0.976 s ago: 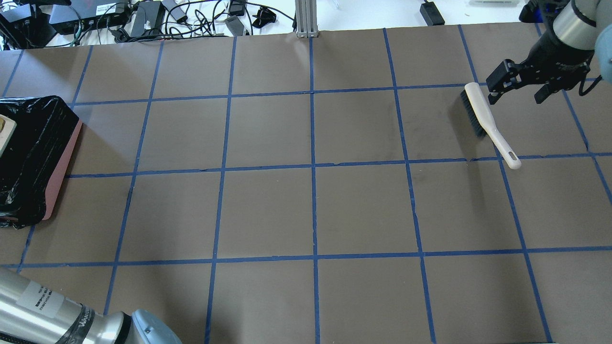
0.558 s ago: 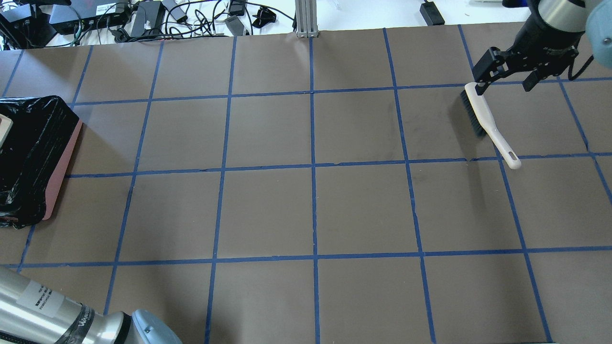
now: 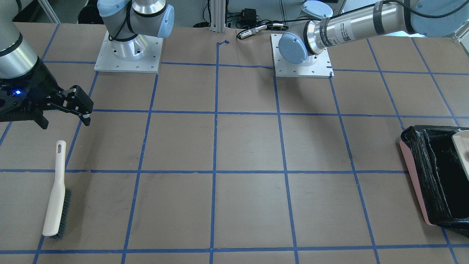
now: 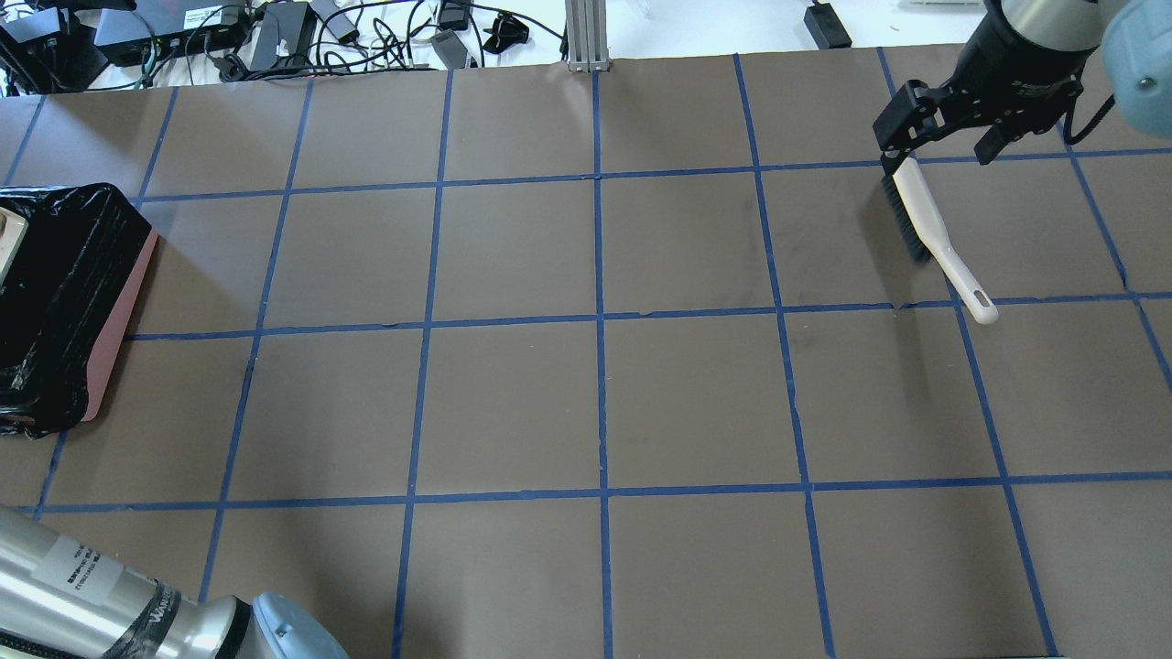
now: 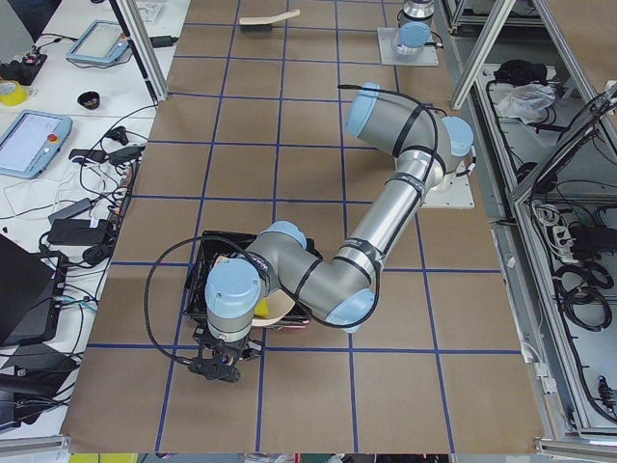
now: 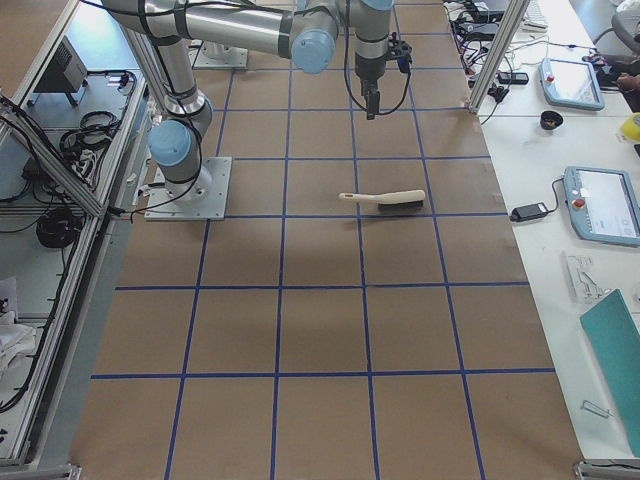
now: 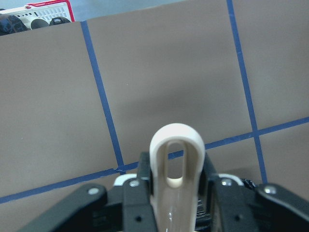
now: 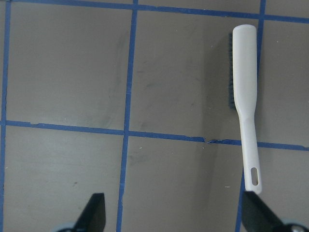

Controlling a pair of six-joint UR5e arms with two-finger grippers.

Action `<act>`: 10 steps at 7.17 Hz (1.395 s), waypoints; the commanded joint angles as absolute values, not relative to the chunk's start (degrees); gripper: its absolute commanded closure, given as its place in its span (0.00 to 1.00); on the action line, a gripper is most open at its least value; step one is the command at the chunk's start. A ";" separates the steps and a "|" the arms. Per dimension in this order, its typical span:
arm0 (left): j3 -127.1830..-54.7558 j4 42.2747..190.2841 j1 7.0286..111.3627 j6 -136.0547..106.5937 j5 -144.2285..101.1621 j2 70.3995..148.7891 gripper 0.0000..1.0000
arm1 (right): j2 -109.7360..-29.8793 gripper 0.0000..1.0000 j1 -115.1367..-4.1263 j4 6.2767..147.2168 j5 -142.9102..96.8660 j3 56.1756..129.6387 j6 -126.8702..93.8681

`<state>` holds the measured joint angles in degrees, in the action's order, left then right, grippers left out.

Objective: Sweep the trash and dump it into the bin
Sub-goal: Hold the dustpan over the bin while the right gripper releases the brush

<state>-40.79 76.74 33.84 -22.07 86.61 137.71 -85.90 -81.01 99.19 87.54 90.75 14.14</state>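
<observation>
Bin (image 4: 117, 316): I judged it light, black liner slippery and soft; best gripped at stiff pink wall, or left standing. Pink rectangular tub, crinkled glossy bag, at table's end on robot's left. Beige dustpan (image 3: 462, 145) was at its mouth, handle clamped by left gripper (image 7: 176, 174). Brush (image 8: 245, 87) lay flat near right gripper (image 4: 941, 137), which was spread and empty. I couldn't make out trash.

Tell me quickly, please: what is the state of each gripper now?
Left gripper: closed on the dustpan handle.
Right gripper: open, holding nothing; the brush lies free on the table.
</observation>
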 commanded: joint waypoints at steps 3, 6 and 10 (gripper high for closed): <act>-40.43 76.12 33.93 -21.10 87.36 136.67 1.00 | -86.57 0.00 -85.08 99.23 87.19 90.62 12.22; -40.69 70.59 34.01 -20.92 87.28 136.67 1.00 | -87.19 0.00 -85.17 98.62 87.19 90.96 12.22; -43.22 65.60 37.35 -24.25 87.54 134.48 1.00 | -88.42 0.00 -88.58 97.56 87.19 90.79 7.84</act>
